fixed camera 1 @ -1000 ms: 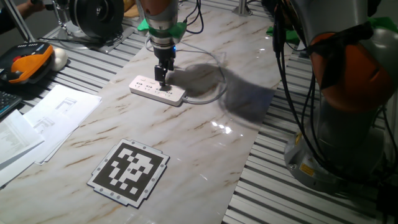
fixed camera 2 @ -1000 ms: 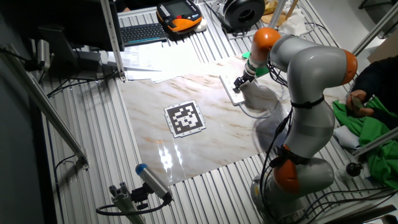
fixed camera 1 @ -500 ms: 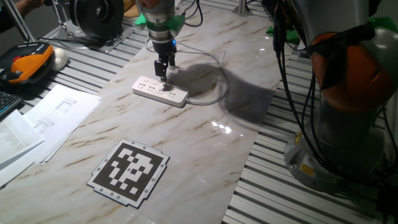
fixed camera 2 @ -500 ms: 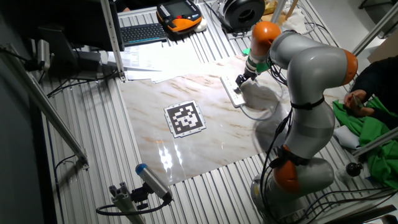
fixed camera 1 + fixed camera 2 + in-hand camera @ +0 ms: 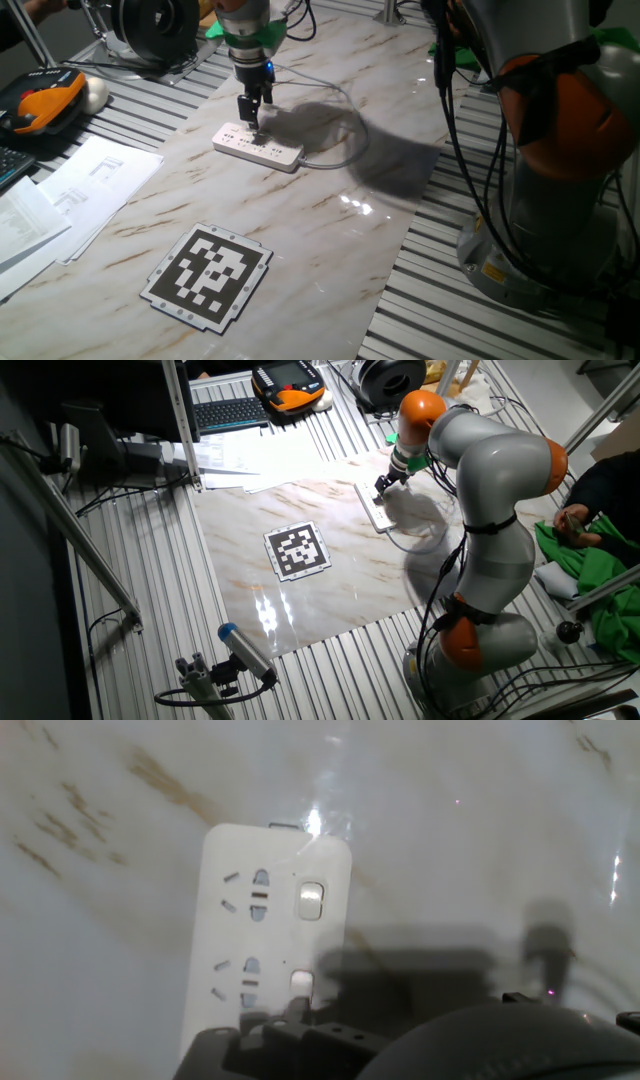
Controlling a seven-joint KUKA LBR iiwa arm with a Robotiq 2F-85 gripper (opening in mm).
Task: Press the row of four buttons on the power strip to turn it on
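The power strip [image 5: 256, 146] lies flat on the marble surface [image 5: 330, 230], with the claw [image 5: 248, 119] just above its far end. Whether the claw is wide or narrow cannot be told. Best to come straight down, centred on one button [image 5: 310, 900], so the strip does not slide.

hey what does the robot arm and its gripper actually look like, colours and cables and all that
The arm is bulky, with rounded silver-grey links and orange bands at the joints. Black cables hang alongside it. A green collar sits above the wrist, with a small blue light beneath. The gripper is slim and black, with two narrow fingers.
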